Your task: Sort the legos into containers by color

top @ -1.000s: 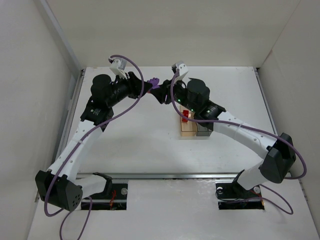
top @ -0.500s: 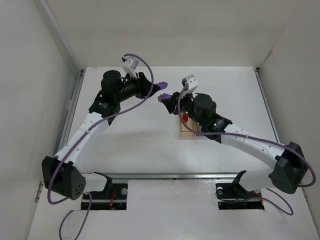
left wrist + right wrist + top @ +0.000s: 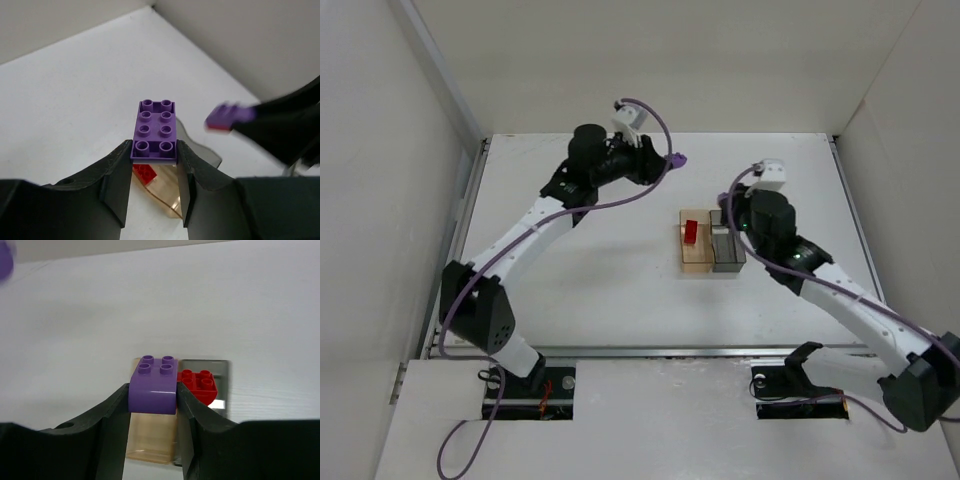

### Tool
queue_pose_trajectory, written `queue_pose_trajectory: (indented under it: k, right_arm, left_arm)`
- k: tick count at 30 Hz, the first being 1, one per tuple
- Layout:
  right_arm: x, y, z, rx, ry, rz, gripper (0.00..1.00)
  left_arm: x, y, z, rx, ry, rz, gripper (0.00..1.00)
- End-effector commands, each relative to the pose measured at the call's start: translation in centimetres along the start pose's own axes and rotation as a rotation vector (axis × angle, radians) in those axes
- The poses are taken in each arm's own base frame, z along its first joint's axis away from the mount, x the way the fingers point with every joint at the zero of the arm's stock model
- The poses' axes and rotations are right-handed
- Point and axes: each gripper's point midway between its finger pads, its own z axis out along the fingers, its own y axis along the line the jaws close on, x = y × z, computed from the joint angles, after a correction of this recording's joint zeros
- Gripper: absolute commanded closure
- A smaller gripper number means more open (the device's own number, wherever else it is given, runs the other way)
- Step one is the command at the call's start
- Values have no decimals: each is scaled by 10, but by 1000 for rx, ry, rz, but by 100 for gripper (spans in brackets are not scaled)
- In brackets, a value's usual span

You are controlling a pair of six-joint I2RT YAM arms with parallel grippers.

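Observation:
My left gripper [image 3: 670, 160] hangs over the back of the table, shut on a purple lego [image 3: 155, 127] with its studs up. My right gripper [image 3: 728, 212] is above the far end of the grey container [image 3: 728, 262] and is shut on a curved purple lego [image 3: 153, 382]. The amber container [image 3: 698, 262] stands against the grey one's left side, with a red lego [image 3: 691, 232] in it. In the right wrist view a red lego [image 3: 200, 382] shows just right of the held brick, over the grey container [image 3: 222, 370]. It touches the purple one.
White walls close the table in at the back [image 3: 660, 60], left and right. A metal rail [image 3: 478, 200] runs along the left edge. The right arm's elbow [image 3: 920, 390] reaches out past the front right corner, and both bases sit at the near edge.
The two grippers were close together at the back middle. They have moved apart and to the right, each with a purple lego. The right one crossed over to the containers.

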Motion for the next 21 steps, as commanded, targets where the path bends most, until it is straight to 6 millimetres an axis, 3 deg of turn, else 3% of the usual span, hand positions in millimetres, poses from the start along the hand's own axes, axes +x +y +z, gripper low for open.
queue_pose_trajectory:
  k: [1,3,4,5,6,8,10,12,13,16,19,21]
  right_arm:
    - [-40,-77,-28,290,-76,65,100]
    - [-38,-102,-38,363,-60,65,100]
    - [-43,-119,-42,414,-74,78,100]
    - [-45,-123,-47,416,-81,72,100]
    - [-47,-126,-49,422,-91,78,100]
    - [-46,-128,-51,419,-90,71,100]
    - [-48,-128,-53,417,-96,65,100]
    - [-52,-128,-57,413,-108,70,100]
    - [-50,-127,-59,403,-106,62,100]
    - [-47,-129,-63,402,-109,54,100]
    - [-53,-125,-67,374,-130,54,100]
    - [-55,-123,-69,363,-134,48,100]
  left_arm:
    - [33,-4,31,31,77,121,100]
    - [60,-13,49,85,129,232,100]
    - [76,-33,57,136,157,274,100]
    - [82,-43,63,164,164,308,100]
    - [104,-47,72,186,205,324,100]
    - [114,-72,87,241,205,381,100]
    - [128,-72,104,228,226,396,100]
    - [140,-74,112,236,255,424,100]
    - [156,-75,118,247,288,437,100]
    - [171,-74,125,242,342,488,99]
    - [187,-72,128,256,387,517,84]
    - [192,-70,126,259,398,533,82]
